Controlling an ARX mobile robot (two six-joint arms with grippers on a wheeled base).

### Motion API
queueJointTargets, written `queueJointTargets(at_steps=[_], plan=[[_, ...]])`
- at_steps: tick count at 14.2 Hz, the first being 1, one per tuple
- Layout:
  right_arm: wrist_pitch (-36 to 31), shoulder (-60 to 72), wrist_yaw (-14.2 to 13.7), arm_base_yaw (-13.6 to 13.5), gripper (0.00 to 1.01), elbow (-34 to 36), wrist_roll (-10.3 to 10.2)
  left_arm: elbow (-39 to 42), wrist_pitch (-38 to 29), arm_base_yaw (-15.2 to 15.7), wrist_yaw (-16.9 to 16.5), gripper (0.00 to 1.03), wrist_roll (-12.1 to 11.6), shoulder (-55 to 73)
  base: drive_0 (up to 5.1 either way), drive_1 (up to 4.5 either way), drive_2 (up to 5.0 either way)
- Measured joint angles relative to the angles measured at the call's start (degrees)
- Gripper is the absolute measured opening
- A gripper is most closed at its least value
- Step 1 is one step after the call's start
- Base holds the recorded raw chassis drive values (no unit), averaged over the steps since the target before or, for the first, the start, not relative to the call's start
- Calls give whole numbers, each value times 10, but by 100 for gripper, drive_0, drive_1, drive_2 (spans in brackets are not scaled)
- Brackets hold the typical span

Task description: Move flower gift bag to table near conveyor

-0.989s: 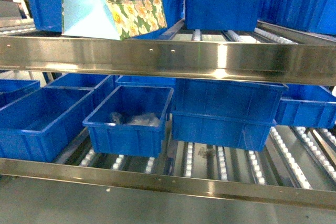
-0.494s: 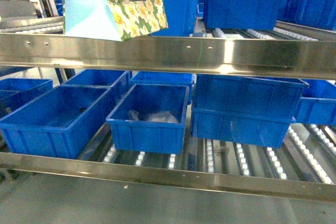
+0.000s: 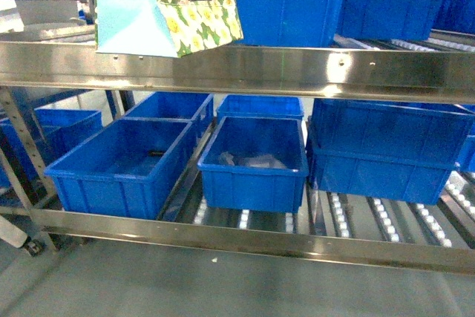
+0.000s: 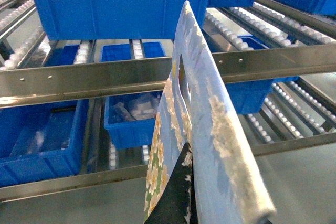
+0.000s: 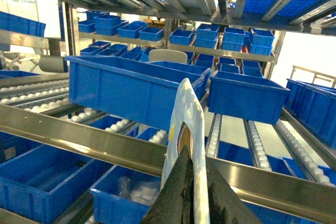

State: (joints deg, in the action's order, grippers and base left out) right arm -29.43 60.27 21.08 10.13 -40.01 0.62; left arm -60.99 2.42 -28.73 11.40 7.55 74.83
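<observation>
The flower gift bag (image 3: 148,12) hangs at the head view's top left, in front of the conveyor's upper steel rail (image 3: 312,68); its light-blue side and floral face both show. In the left wrist view the bag (image 4: 210,129) fills the centre edge-on, and my left gripper (image 4: 189,156) is shut on it, with one black finger (image 4: 178,198) against the floral face. My right gripper (image 5: 195,153) is shut on the top edge of a pale paper bag (image 5: 184,103) with a die-cut handle. The table is out of view.
Blue bins (image 3: 252,161) sit on the lower roller tracks (image 3: 356,213), and more blue bins (image 3: 289,5) on the upper tier. A steel front rail (image 3: 245,239) edges the lower tier. A rack leg (image 3: 22,161) with a caster stands at the left on grey ground (image 3: 223,287).
The rack and bins have slid rightward in the head view, and the rack's left leg has come into sight. The bag stays at the top left.
</observation>
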Motion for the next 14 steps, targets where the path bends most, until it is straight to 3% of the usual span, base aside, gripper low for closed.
queueJointTargets(at_steps=[3, 5, 14], plan=[[1, 0, 0, 0, 2, 0, 0, 0, 0, 0, 0, 2, 0, 0, -490, 186, 302], [2, 0, 0, 0, 2, 0, 0, 0, 1, 0, 0, 2, 0, 0, -2, 58, -62], [2, -2, -1, 3, 2, 0, 0, 1, -1, -1, -2, 2, 0, -1, -409, 447, -77]])
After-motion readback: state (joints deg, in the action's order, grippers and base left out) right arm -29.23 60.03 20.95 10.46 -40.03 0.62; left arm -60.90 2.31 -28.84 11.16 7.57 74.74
